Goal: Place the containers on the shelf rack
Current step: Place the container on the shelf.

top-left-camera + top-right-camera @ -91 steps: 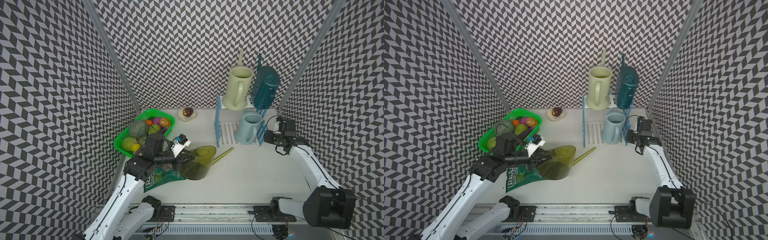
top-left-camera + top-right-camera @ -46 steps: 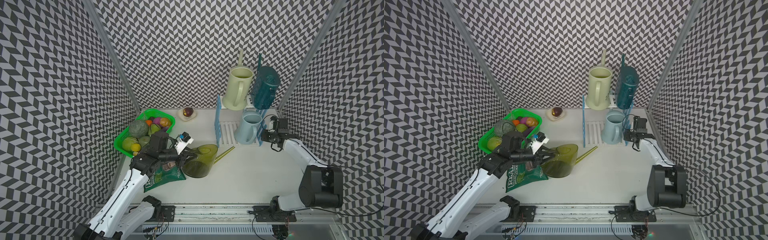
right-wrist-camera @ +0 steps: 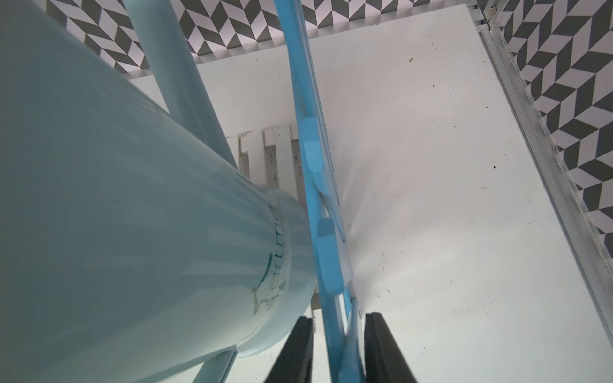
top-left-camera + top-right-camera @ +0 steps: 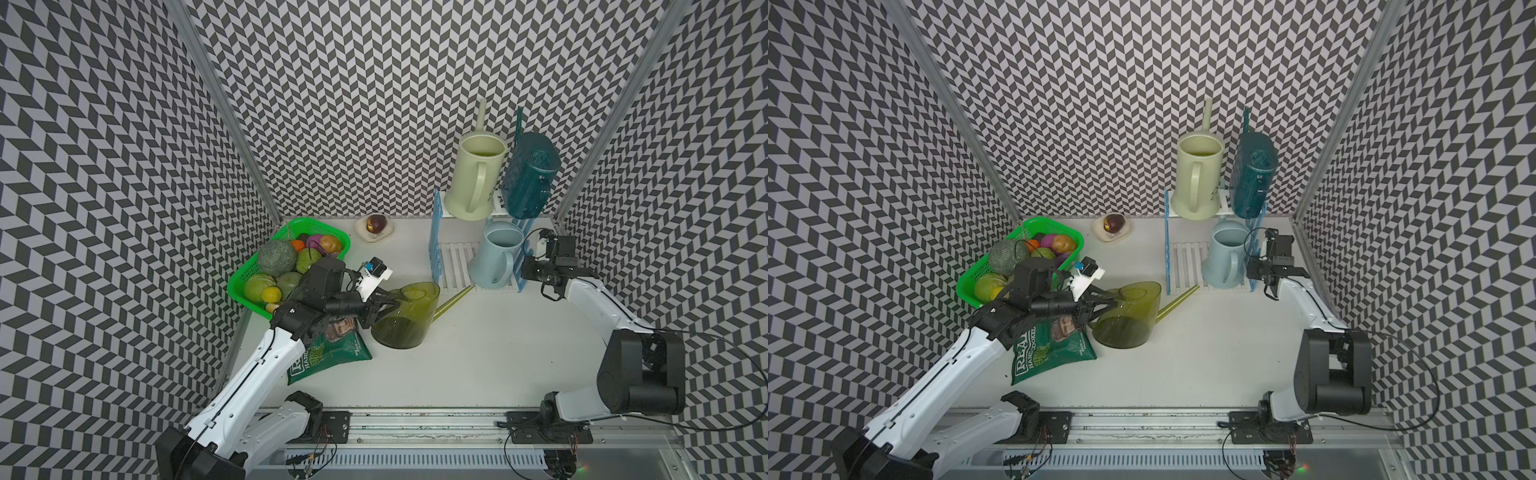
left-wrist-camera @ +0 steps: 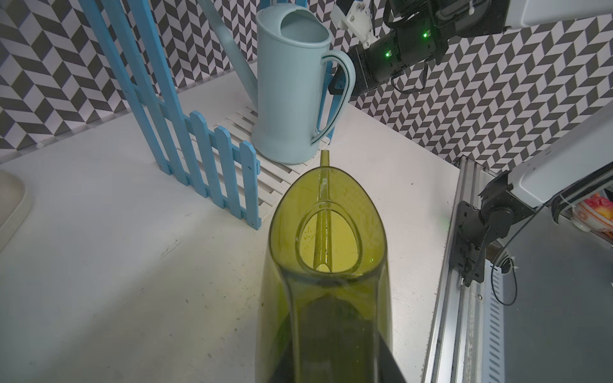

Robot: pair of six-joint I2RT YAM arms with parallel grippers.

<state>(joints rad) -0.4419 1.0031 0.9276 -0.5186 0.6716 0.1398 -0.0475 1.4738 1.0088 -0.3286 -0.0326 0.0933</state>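
Moved closer to the shelf rack [image 4: 455, 259], the left gripper [image 4: 376, 307] is clamped on the olive-green can [image 4: 409, 320] by its handle, spout tip near the lower shelf's front edge. Beyond, the pale blue can [image 4: 494, 262] stands on that shelf. The right gripper [image 3: 338, 318] straddles the rack's side panel; whether it pinches, I cannot tell. Farthest, the cream can [image 4: 473, 183] and dark teal can [image 4: 528, 178] sit on top. Three placed, one left.

On my white table [image 4: 478, 353] I see a green basket [image 4: 316, 222], a small cream dish [image 4: 388, 237], a chip bag [image 4: 332, 353] and the shelf rack [image 4: 453, 257]. The rack holds a cream can [image 4: 473, 183] and a teal can [image 4: 528, 183] on its top shelf and a pale blue can [image 4: 492, 262] below. I can't tell if the olive can [image 4: 407, 320] touches the table.
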